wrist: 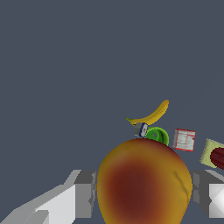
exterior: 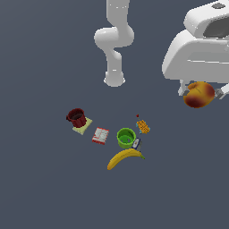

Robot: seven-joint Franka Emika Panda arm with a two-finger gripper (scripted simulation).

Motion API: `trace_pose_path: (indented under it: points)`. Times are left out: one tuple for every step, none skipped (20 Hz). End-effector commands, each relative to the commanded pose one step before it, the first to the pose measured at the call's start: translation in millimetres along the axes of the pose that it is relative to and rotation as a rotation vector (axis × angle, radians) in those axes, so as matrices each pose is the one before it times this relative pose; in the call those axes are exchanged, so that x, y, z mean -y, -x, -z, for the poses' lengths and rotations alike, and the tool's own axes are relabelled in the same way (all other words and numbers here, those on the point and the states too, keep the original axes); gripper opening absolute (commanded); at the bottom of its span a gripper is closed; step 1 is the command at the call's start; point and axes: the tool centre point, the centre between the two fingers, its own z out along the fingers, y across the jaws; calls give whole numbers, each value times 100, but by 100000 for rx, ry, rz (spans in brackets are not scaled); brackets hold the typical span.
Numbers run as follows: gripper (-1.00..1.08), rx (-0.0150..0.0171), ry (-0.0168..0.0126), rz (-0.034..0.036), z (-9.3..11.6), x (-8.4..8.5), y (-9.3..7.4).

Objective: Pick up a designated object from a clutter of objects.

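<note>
The gripper (exterior: 200,93) is clenched on the peach (exterior: 199,94), which sits squarely between its two fingers (wrist: 85,192), raised high above the floor. The banana (exterior: 124,157), green cup (exterior: 125,137) and dark red mug (exterior: 76,117) lie well below it.

My jaws clamp the peach (exterior: 199,94) from both sides, a round orange-yellow fruit with a dark red blush, lifted well above the tabletop and away from the mug (exterior: 77,117), cup (exterior: 125,137) and banana (exterior: 124,157).
</note>
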Motion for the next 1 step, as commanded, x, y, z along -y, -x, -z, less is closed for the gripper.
trace_pose_path:
  points:
    - [-100, -82, -44, 21, 100, 55, -45]
